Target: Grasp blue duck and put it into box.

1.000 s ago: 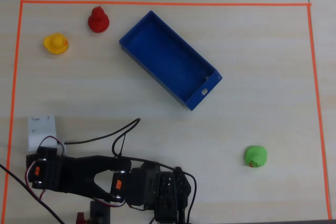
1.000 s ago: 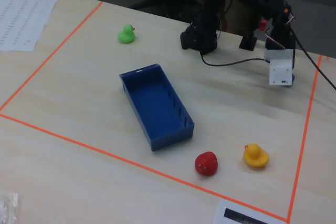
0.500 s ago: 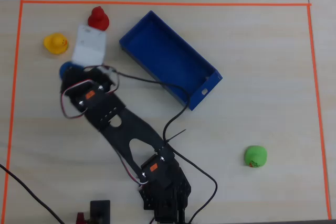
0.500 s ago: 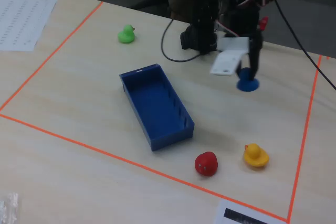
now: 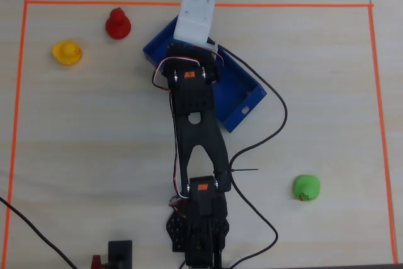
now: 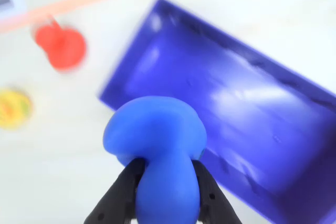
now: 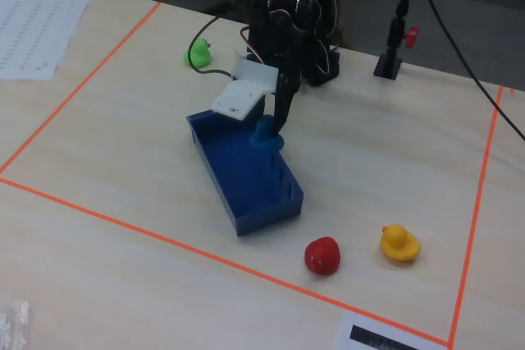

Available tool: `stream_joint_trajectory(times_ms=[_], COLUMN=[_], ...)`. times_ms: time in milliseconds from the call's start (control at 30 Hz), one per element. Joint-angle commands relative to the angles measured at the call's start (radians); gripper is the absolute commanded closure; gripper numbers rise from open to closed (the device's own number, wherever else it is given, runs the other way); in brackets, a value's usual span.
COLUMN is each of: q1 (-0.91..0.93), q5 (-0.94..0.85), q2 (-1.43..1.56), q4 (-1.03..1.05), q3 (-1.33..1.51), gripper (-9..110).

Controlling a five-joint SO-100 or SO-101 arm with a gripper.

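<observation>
Black gripper (image 6: 167,195) fingers clamp the blue duck (image 6: 157,150) between them. Duck hangs above the box (image 6: 252,114), near its rim.

Arm (image 5: 196,130): extended forward from its base, wrist pitched down. Gripper (image 6: 167,182): two black fingers (image 6: 121,192) closed on the blue duck (image 6: 157,145), which protrudes beyond the fingertips.

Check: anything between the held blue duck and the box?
Nothing visible. The gripper holds the blue duck at the box's edge; the box interior looks empty, and the red duck and yellow duck sit off to the side.
</observation>
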Motion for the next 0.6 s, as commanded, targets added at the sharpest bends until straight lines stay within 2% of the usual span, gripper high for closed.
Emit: stream_joint_trajectory(times_ms=[0,200,400,567], q1=[-0.018,-0.025,-0.005,0.012], q5=[-0.089,-0.103,-0.067,-0.060], q2=[0.011,0.000,-0.044,-0.064], q4=[0.038,-0.087,-0.170,-0.190], q3=[0.055,0.167,0.146,0.126], gripper=[101,85,89,87])
